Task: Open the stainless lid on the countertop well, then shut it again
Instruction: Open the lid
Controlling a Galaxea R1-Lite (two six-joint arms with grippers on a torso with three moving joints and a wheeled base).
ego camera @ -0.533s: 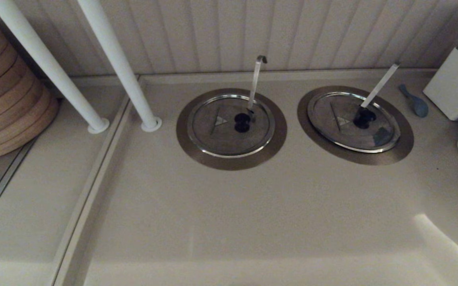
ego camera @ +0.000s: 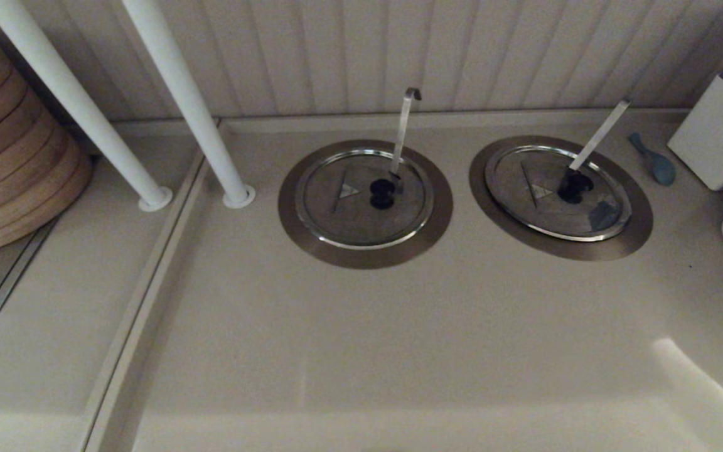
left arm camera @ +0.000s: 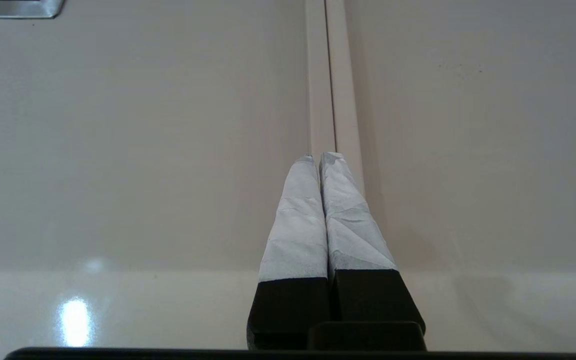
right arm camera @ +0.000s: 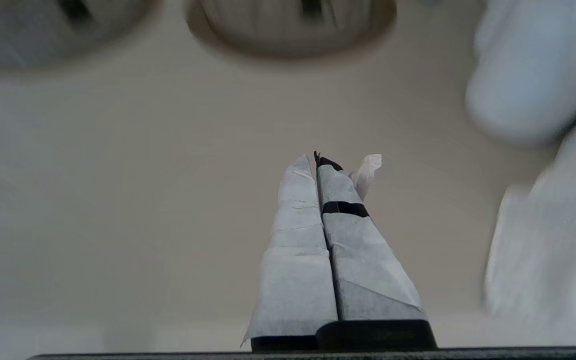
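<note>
Head view: the stainless lid [ego camera: 556, 193], flat and closed with a bluish patch near its rim, sat on the countertop well [ego camera: 642, 221] at the right of centre, a straight ladle handle [ego camera: 599, 135] rising from it; a like lid [ego camera: 363, 198] with a hook-tipped handle [ego camera: 404, 129] lay at centre, two white posts [ego camera: 176, 94] and a wooden stack [ego camera: 13, 144] stood at upper left, and neither arm appeared. Left wrist view: the left gripper [left arm camera: 319, 159] hung over a seam [left arm camera: 327, 75] in the bare counter [left arm camera: 118, 150], jaws pressed together on nothing. Right wrist view: the right gripper [right arm camera: 313, 162] hung at frame centre over counter, jaws together and empty, both wells blurred along the top edge and white containers [right arm camera: 523, 85] at right.
</note>
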